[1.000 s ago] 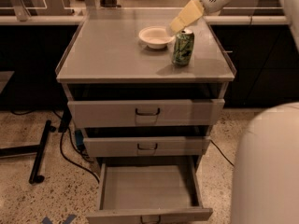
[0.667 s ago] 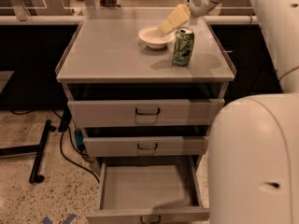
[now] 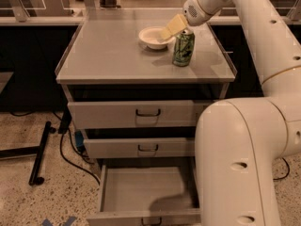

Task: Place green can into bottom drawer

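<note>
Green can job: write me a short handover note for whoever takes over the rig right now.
Gripper: above the cabinet top, at the upper left of the green can, over the white bowl's rim; no grasp visible.
Green can: upright on the cabinet top, just right of the bowl.
Bottom drawer: pulled open.
Done: drawer open.
Left: grasp the can, carry it down, set it in the drawer.

Speckled terrazzo floor [image 3: 28,201] under warm, dim light. Grey metal cabinet [image 3: 108,55] at centre. Black cable [image 3: 69,160] and black stand foot [image 3: 40,152] on the left. Dark bench [image 3: 28,55] behind.
</note>
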